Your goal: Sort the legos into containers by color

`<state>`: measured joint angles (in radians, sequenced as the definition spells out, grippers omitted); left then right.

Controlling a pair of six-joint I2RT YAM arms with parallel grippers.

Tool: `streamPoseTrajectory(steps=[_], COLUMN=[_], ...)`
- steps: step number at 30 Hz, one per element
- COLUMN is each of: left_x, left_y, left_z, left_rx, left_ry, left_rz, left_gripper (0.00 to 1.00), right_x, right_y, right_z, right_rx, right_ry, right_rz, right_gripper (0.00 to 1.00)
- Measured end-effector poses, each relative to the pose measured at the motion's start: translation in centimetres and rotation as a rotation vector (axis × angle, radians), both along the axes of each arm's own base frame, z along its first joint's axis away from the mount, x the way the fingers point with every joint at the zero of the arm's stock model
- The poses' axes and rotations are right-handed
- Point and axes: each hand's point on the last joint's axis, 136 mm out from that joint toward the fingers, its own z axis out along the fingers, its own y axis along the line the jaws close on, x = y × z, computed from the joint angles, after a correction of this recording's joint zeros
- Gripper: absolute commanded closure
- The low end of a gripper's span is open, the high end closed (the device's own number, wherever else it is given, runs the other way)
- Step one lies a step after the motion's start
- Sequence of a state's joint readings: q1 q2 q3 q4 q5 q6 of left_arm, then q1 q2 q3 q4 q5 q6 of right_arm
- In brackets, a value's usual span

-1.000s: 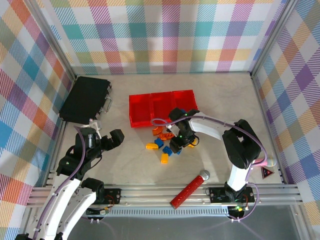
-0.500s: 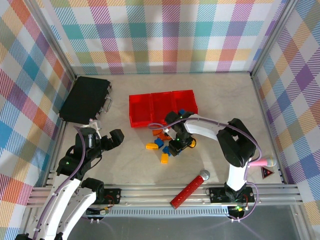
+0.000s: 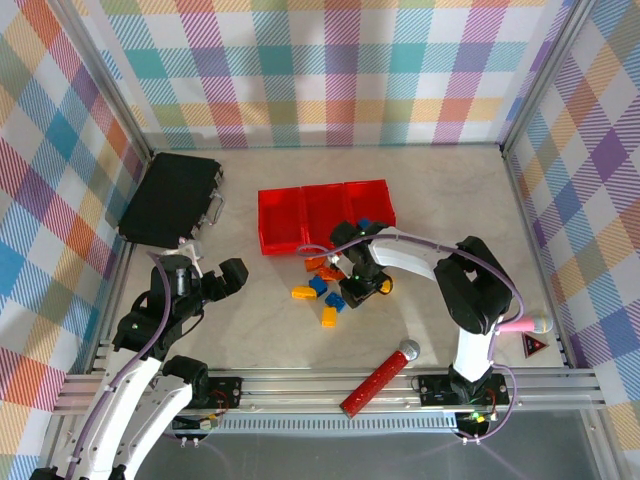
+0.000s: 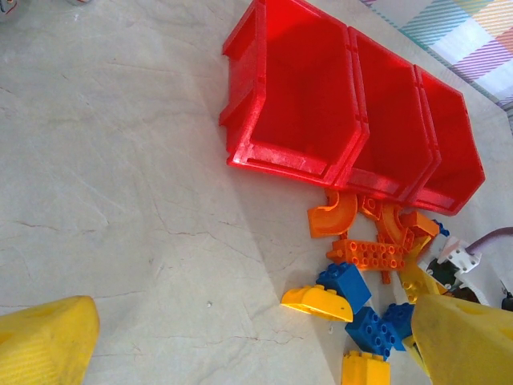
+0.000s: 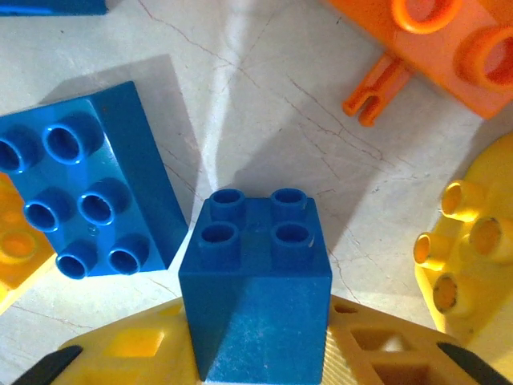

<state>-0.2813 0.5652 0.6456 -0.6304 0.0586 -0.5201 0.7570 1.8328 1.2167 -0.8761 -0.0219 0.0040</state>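
The legos (image 3: 322,288) lie in a loose pile in front of the containers (image 3: 322,215), three joined red bins. My right gripper (image 3: 358,286) is down in the pile's right side. The right wrist view has its yellow fingers (image 5: 369,353) shut on a small blue four-stud lego (image 5: 256,273). A longer blue brick (image 5: 88,188), an orange piece (image 5: 437,40) and a yellow brick (image 5: 473,241) lie around it. My left gripper (image 3: 215,280) hovers open to the left of the pile. In its wrist view the bins (image 4: 353,120) show no bricks inside, with an orange arch (image 4: 335,215) and a yellow brick (image 4: 317,301) below them.
A flat black case (image 3: 172,197) lies at the back left. A long red cylinder with a silver ball end (image 3: 378,378) rests near the front rail. Bare table spreads between my left gripper and the pile.
My right gripper's fingers have closed onto the small blue lego, and the right arm's elbow has shifted left. The left arm has not moved.
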Motion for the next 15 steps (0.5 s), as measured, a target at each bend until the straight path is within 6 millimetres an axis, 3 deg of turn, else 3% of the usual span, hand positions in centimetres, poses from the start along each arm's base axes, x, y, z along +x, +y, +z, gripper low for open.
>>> streamPoseTrajectory(steps=[10,15], left_x=[0.0,0.0], left_y=[0.0,0.0], left_z=[0.0,0.0], left_rx=[0.0,0.0], left_ry=[0.0,0.0], left_rz=[0.0,0.0], left_gripper=[0.0,0.0], right_x=[0.2,0.6], right_y=[0.2,0.2], right_z=[0.9,2.6], right_rx=[0.02,0.048], right_ry=[-0.021,-0.068], right_rz=[-0.011,-0.023], right_gripper=[0.8,0.84])
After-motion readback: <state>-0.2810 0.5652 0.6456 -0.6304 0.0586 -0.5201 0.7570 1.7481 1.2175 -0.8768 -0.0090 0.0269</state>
